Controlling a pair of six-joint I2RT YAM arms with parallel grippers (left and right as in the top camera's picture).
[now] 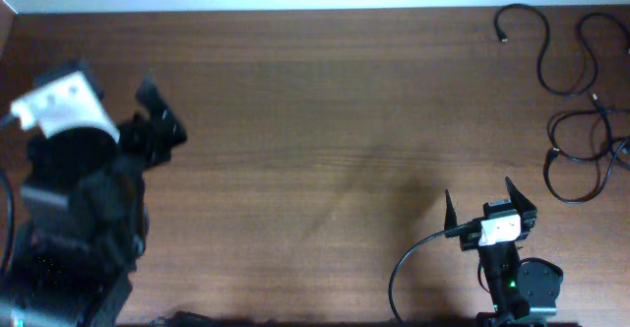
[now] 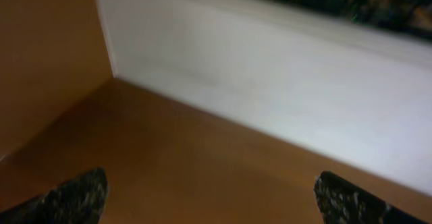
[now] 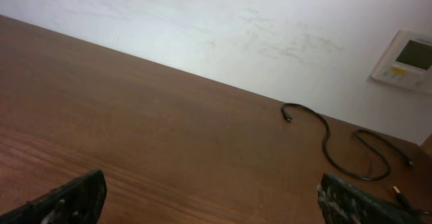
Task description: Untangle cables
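**Thin black cables lie at the top right**

The cables (image 1: 539, 61) are thin, black and bendy. They lie in loose loops with small plugs at the upper right of the overhead view. Under them is a smooth brown wooden table (image 1: 315, 120). The right claw (image 1: 482, 204) sits at the lower right, well apart from them, its fingers spread and holding nothing. The left claw (image 1: 162, 110), far left, is spread too.

The left tool (image 1: 160, 112) is hanging with fingers spread wide, gripping nothing; the right tool (image 1: 480, 201) is pointing away from its base, equally agape.
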